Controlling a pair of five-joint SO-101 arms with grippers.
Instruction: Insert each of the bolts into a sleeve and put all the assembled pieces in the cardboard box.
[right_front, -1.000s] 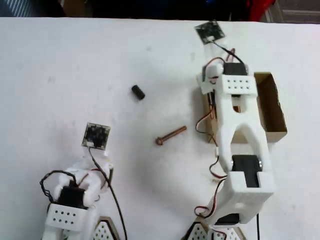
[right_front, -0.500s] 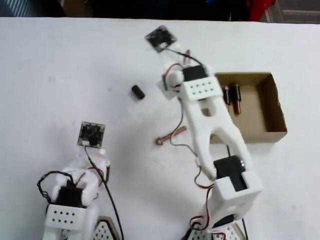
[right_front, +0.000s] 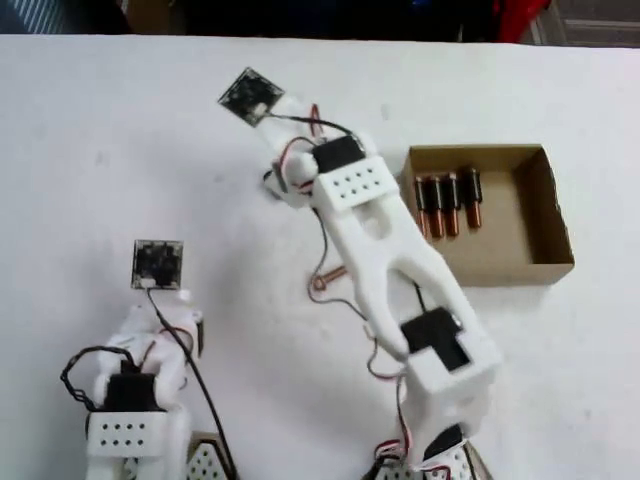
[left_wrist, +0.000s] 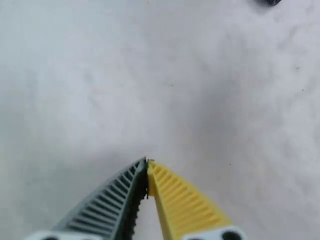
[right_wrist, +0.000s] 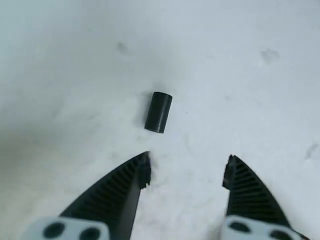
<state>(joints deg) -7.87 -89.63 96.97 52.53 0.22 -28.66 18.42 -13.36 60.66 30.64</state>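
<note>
A black sleeve (right_wrist: 158, 112) lies on its side on the white table, just ahead of my right gripper (right_wrist: 187, 172), which is open and empty. In the high view the right arm (right_front: 365, 215) stretches from the near edge toward the table's middle, covering the sleeve. The copper bolt (right_front: 321, 282) lies beside and partly under that arm. The cardboard box (right_front: 548, 215) at the right holds four assembled pieces (right_front: 449, 204) side by side. My left gripper (left_wrist: 146, 163) is shut on nothing over bare table near the front left; the sleeve (left_wrist: 270, 2) sits far ahead of it.
The left arm (right_front: 130, 400) sits folded at the front left corner with its camera board (right_front: 158, 263) ahead of it. White table surface stretches open at the back left and between the two arms.
The right arm has swung left from above the box to above the sleeve, uncovering the pieces in the box. The left arm has shifted slightly left.
</note>
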